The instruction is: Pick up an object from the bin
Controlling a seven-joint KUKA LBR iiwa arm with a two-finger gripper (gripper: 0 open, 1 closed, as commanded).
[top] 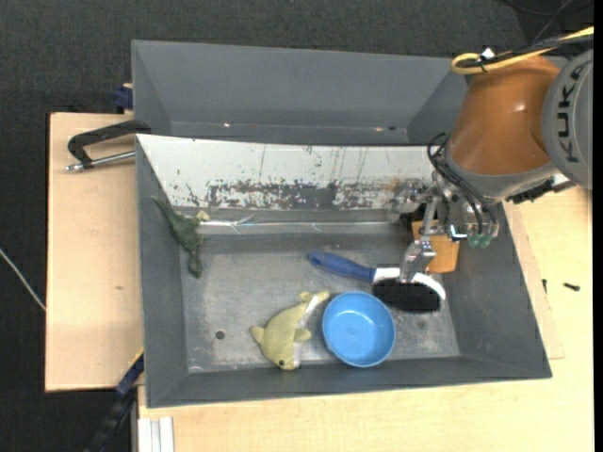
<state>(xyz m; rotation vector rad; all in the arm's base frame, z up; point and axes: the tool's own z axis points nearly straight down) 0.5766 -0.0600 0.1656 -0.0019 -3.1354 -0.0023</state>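
Four loose things: they lie on the floor of the grey metal bin (245, 285), all in its lower half or along its left side.
Arm: it comes in from the upper right of the frame, with a rounded orange cover (504, 121) on its wrist above the bin's right back corner.
Gripper: the metal two-finger gripper (417, 255) hangs down at the right of the bin floor, directly over the white neck of the brush.
Gripper opening: it cannot be made out from this angle, and nothing is visibly held.
Nearest thing: a brush with a blue handle, white neck and black bristle head (382, 276) lies slanted, handle towards the middle of the bin and bristle head to the lower right, just below the gripper.
Contact: the gripper tip overlaps the brush neck in the frame; whether they touch cannot be told.
Round blue plastic bowl (358, 330): it sits upright near the front wall, just below and left of the bristle head.
Pale yellow plush fish-like toy (285, 335): it lies just beside the bowl, on its left.
Green toy dinosaur (187, 235): it lies against the left wall in the upper left of the floor, well apart from the gripper.
Small orange block (445, 255): it is just right of the gripper; whether it belongs to the robot cannot be told.
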